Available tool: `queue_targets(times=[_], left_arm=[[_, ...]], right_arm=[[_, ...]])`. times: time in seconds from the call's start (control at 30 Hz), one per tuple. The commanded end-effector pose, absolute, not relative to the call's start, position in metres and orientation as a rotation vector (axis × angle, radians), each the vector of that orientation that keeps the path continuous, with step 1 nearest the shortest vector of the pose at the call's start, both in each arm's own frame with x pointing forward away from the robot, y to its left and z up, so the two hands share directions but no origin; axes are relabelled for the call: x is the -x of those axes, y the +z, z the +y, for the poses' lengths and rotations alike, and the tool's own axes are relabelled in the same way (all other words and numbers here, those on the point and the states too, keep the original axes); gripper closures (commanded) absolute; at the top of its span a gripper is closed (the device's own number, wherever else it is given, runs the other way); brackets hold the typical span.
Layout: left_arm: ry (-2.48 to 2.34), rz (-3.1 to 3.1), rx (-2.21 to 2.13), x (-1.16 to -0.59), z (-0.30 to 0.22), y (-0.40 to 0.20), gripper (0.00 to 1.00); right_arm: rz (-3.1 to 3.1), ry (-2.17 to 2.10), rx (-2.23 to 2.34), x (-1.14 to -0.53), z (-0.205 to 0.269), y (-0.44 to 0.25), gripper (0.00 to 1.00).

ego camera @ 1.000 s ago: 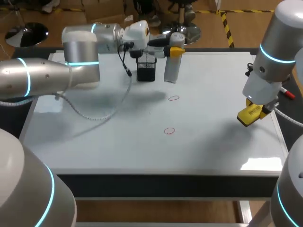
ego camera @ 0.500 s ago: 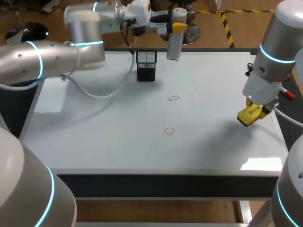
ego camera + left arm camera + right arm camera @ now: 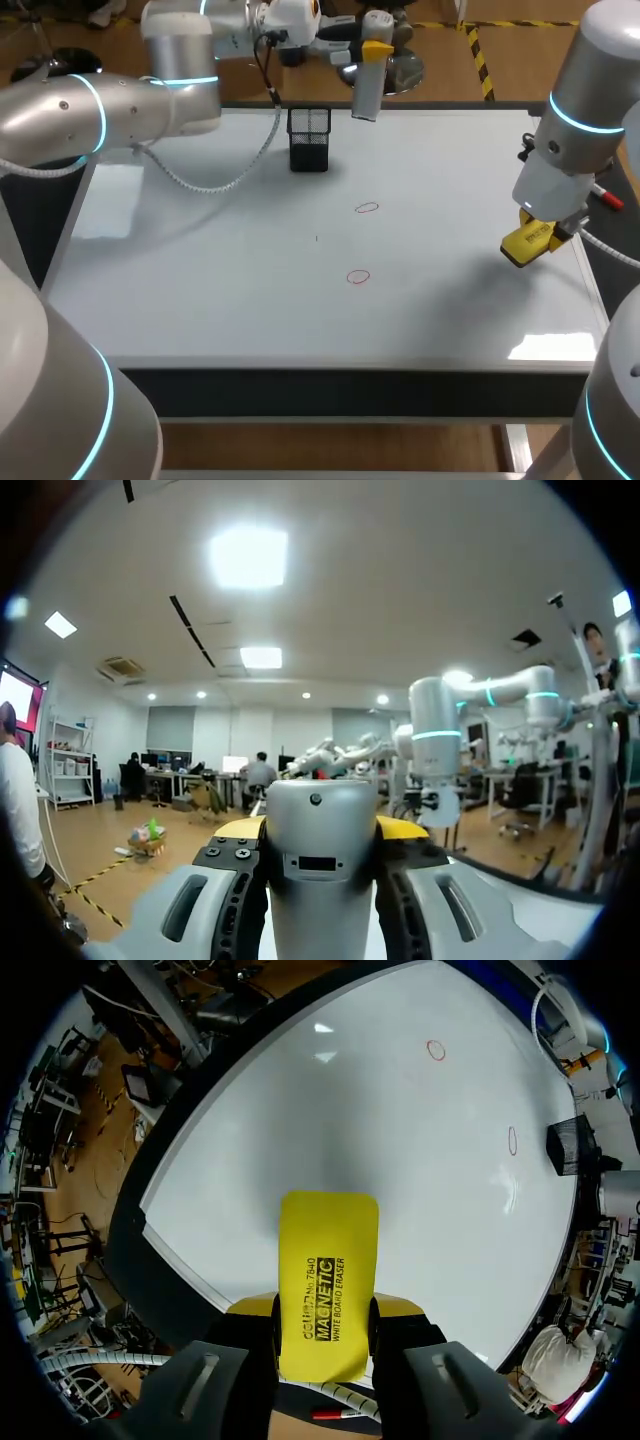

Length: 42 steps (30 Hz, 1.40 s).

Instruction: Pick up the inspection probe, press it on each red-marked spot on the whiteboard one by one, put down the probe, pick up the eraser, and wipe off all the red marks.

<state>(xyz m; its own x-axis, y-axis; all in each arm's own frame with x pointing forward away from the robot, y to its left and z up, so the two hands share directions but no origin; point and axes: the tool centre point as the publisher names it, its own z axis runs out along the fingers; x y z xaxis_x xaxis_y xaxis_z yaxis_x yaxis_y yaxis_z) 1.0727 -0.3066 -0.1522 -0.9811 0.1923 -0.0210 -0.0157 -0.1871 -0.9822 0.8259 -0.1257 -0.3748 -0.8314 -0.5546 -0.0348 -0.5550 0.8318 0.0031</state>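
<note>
In the upper middle of the head view, the left gripper (image 3: 372, 48) is clamped on the inspection probe (image 3: 366, 88). The probe is a grey cylinder that hangs upright over the far edge of the whiteboard (image 3: 200, 290). I think it is held so high in order to stay clear of the black mesh holder (image 3: 309, 138), which stands just lower left of it. The upper red mark (image 3: 367, 208) and the lower red mark (image 3: 358, 277) lie near the centre of the board and look not yet wiped. At the right side, the right gripper (image 3: 322, 1307) squeezes the yellow eraser (image 3: 525, 245) between its fingers above the board. It is probably kept ready there for the wiping.
</note>
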Motion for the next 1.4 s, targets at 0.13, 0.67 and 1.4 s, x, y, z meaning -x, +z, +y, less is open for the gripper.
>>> queue_targets(times=[0.13, 0.67, 1.4], left_arm=[[2.295, -1.895, 0.239, -1.077, -0.307, -0.152, 1.00], [2.295, -1.895, 0.239, -1.077, -0.307, -0.152, 1.00], [2.295, -1.895, 0.239, -1.077, -0.307, -0.152, 1.00]], right_arm=[[2.977, 0.016, 0.904, -0.826, -0.126, -0.375, 1.00], [2.946, -0.121, 1.160, -0.857, -0.091, -0.365, 1.00], [2.577, -0.163, 1.811, -0.913, 0.061, -0.374, 1.00]])
